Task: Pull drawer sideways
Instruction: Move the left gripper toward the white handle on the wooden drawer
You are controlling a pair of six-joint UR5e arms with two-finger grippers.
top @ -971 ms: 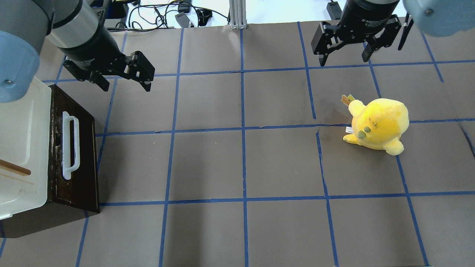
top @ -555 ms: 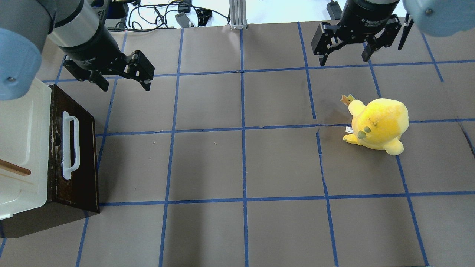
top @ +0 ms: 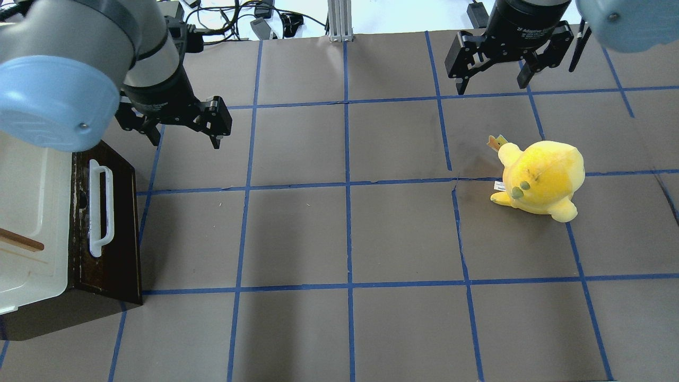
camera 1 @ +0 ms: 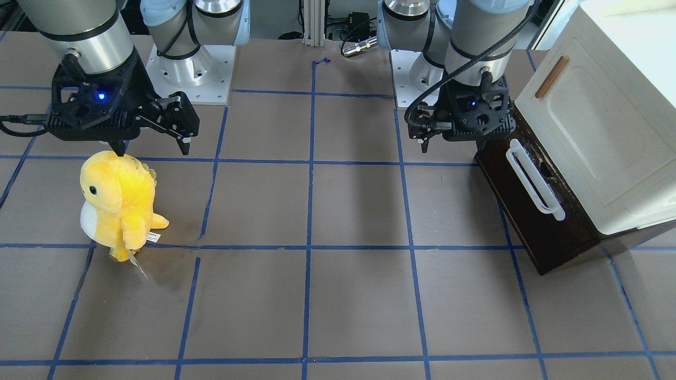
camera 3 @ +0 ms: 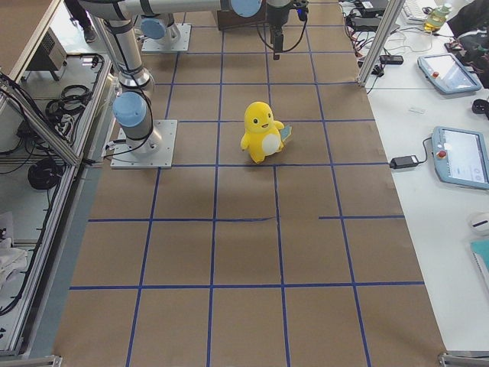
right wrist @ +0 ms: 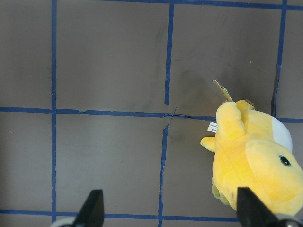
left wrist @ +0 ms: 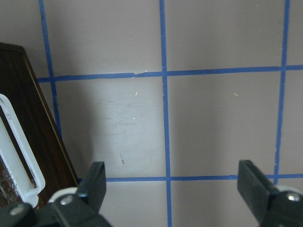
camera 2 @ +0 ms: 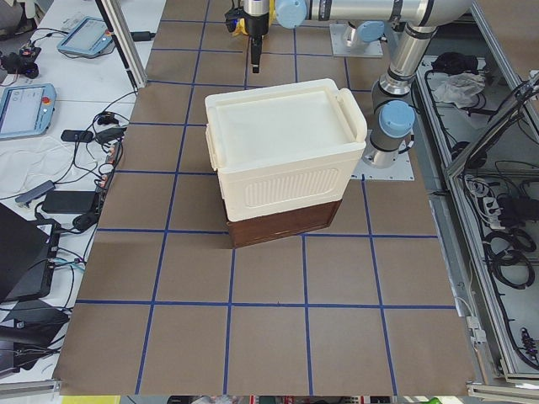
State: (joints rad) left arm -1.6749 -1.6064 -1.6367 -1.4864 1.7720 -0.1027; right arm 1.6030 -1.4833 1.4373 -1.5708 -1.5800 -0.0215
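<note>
The drawer point(top: 114, 239) has a dark brown front and a long white bar handle point(top: 101, 208). It sits under a cream cabinet point(top: 32, 180) at the table's left, and none of its inner sides show. It also shows in the front view point(camera 1: 528, 221) and the left wrist view point(left wrist: 33, 118). My left gripper point(top: 185, 139) is open and empty. It hangs above the paper just beyond the drawer's far corner, touching nothing; the front view point(camera 1: 454, 146) and its wrist view point(left wrist: 173, 184) show it too. My right gripper point(top: 492, 87) is open and empty, behind a yellow plush.
The yellow plush toy point(top: 541, 178) stands on the right half, also in the front view point(camera 1: 116, 200) and the right wrist view point(right wrist: 255, 161). The cream cabinet door has a small brown handle point(camera 1: 552, 76). Brown paper with blue tape lines covers the table point(top: 345, 239).
My left arm has swung, and its gripper has come down a little, staying open. The right arm, the drawer and the plush have not moved.
</note>
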